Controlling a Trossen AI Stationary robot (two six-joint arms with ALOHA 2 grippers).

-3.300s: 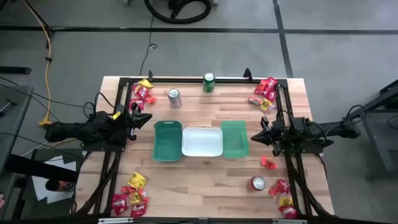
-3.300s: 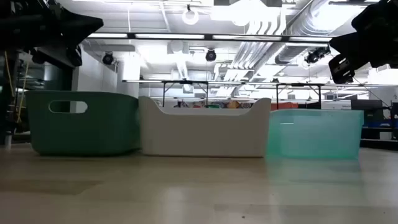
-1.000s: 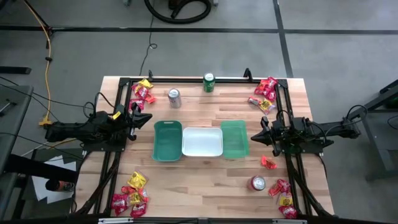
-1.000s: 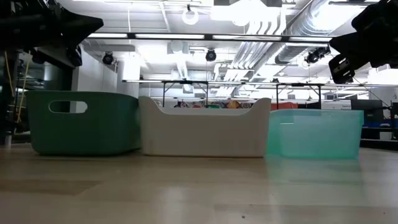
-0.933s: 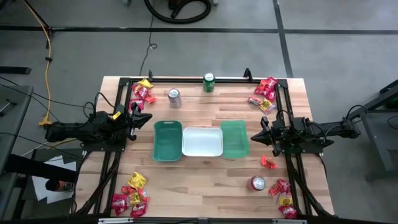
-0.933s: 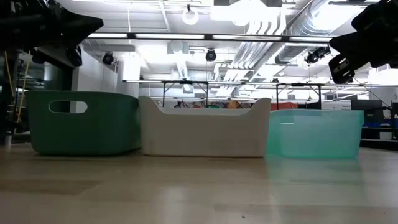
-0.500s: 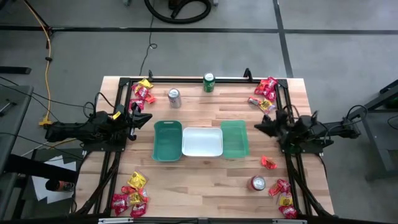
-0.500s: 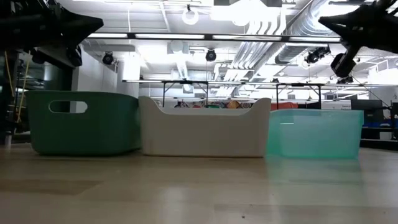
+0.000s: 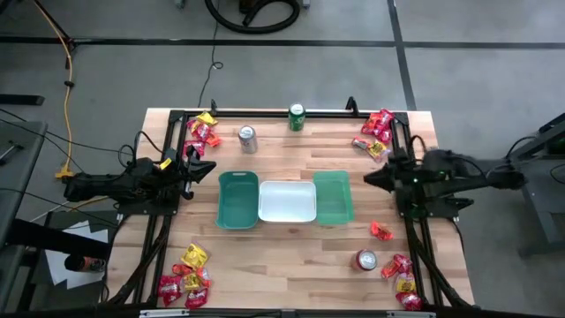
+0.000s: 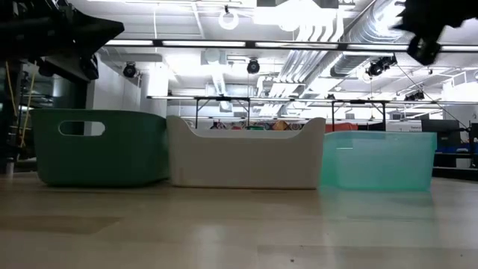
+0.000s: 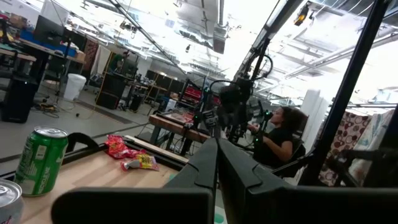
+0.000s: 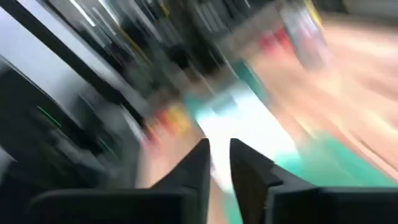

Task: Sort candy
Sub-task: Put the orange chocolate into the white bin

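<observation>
Right claw (image 9: 369,179), slightly parted and empty, hovers beside the translucent rectangular teal tray (image 9: 333,196); left claw (image 9: 210,168) clenched.

Surface: pale wooden plank table (image 9: 282,256), rectangular, with a black metal frame along its far edge and both sides.
Centre: three rectangular plastic bins side by side, touching: dark green bin (image 9: 238,200), white bin (image 9: 287,201), translucent mint-green bin (image 9: 334,196).
Far edge: green soda can (image 9: 297,117) upright; silver soda can (image 9: 248,139) upright, nearer the far left corner.
Near right: red soda can (image 9: 365,260) upright.
Far left corner: heap of red and yellow wrapped candy packets (image 9: 202,131).
Far right corner: second candy heap (image 9: 376,132).
Near left corner: third candy heap (image 9: 186,276).
Near right corner: fourth candy heap (image 9: 402,281).
Loose: single red candy packet (image 9: 381,231), between the mint-green bin and the red can.
</observation>
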